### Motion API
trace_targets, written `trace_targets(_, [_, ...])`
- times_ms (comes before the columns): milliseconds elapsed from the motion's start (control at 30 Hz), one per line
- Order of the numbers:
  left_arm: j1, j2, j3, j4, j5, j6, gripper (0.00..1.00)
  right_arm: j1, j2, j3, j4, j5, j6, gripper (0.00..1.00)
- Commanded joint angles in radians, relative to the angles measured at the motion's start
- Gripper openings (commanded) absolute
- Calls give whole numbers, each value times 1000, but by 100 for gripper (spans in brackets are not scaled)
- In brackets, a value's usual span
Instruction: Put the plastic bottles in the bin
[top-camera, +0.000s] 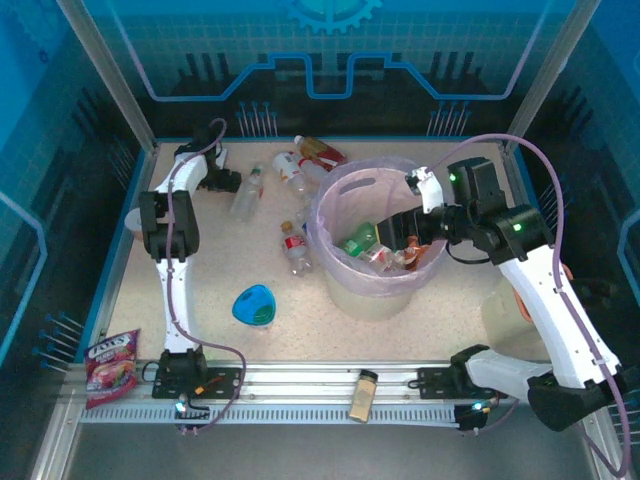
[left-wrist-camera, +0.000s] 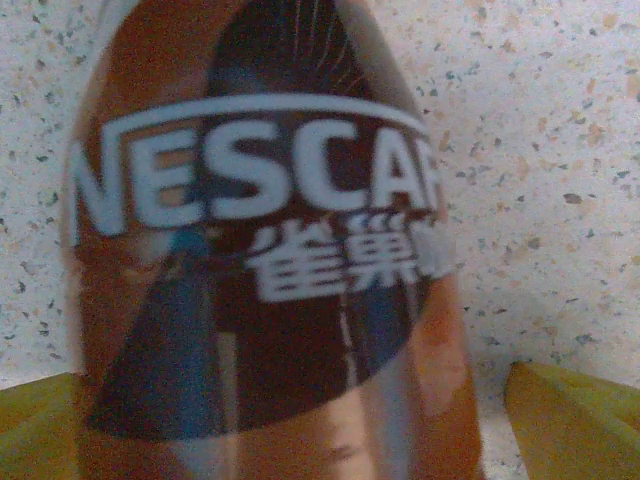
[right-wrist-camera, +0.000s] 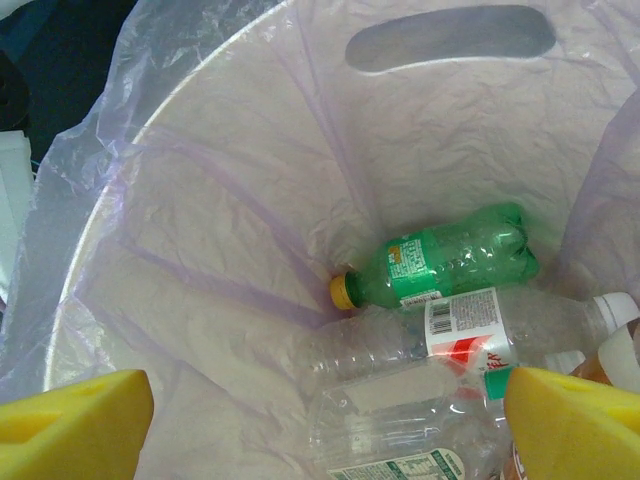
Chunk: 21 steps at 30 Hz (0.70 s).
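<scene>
**Brown-labelled bottle straddled for pick; bin part-filled**

1. Left claw (left-wrist-camera: 320, 425): released. Its yellow fingers (left-wrist-camera: 575, 420) sit either side of the brown-labelled bottle (left-wrist-camera: 270, 250), with a visible gap on one side. In the top view this claw (top-camera: 228, 181) is well to the left of the bin (top-camera: 318, 225), on the table (top-camera: 330, 330).
2. Right claw (right-wrist-camera: 325, 420): released and empty, hanging inside the bin (right-wrist-camera: 230, 150) above a green bottle (right-wrist-camera: 450, 262) and clear bottles (right-wrist-camera: 470, 335) lying on the bottom.
3. Further bottles (top-camera: 296, 246) lie on the table just left of the bin and beyond its far-left side. Task judged partly done.

Risks:
- The bottle is round and slick. A closure off its centreline would likely squirt it sideways or roll it away.
- The thin plastic liner (right-wrist-camera: 200, 230) drapes loosely over the bin's rim. The right claw, rising out, could snag it and drag the bin.
- Both arms meeting over the bin risks collision unless the right one clears first.
</scene>
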<state>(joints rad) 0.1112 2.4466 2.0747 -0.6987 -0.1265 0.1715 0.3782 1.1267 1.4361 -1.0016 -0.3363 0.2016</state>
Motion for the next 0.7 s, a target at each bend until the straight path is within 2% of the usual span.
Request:
trace_targets(0, [5, -41, 4, 24, 19, -17, 85, -15, -28, -15, -5, 9, -10, 91])
trace_targets(100, [5, -40, 4, 28, 14, -17, 76, -15, -29, -16, -3, 8, -5, 91])
trace_targets(267, [5, -49, -6, 26, 4, -26, 68, -15, -26, -10, 0, 3, -5, 91])
trace_targets(500, [5, -137, -79, 78, -9, -54, 55, -15, -39, -4, 22, -4, 7, 91])
trace_targets(667, [5, -231, -139, 106, -1, -84, 51, -15, -57, -9, 57, -5, 31, 90])
